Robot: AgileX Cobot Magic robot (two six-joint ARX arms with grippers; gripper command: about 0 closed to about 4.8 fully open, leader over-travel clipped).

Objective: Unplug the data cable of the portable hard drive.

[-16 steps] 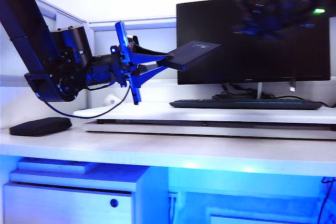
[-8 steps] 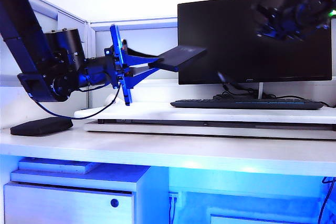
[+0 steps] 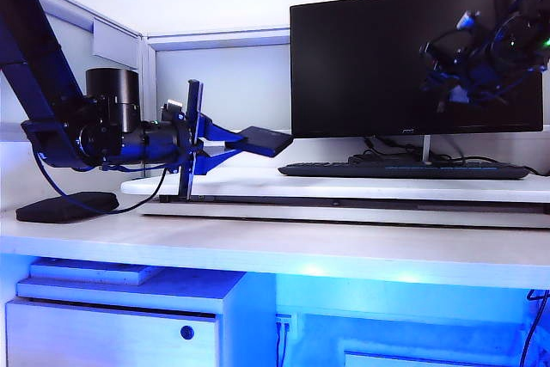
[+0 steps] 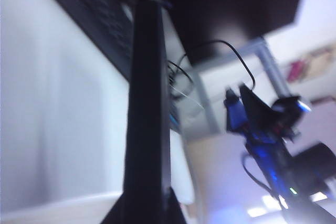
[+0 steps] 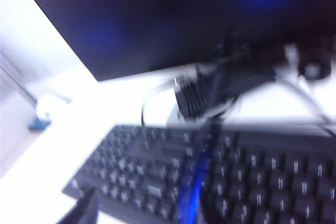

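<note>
My left hand [image 3: 225, 145] grips the portable hard drive [image 3: 265, 140] left of the monitor [image 3: 404, 58]; my right hand [image 3: 455, 83], before the monitor, grip unreadable. I'd lower the drive level.

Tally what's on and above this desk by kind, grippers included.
monitor: 1
keyboard: 1
black pouch: 1
portable hard drive: 1
grippers: 2, left gripper holding the drive at left, right gripper high before the monitor
Total: 6
</note>
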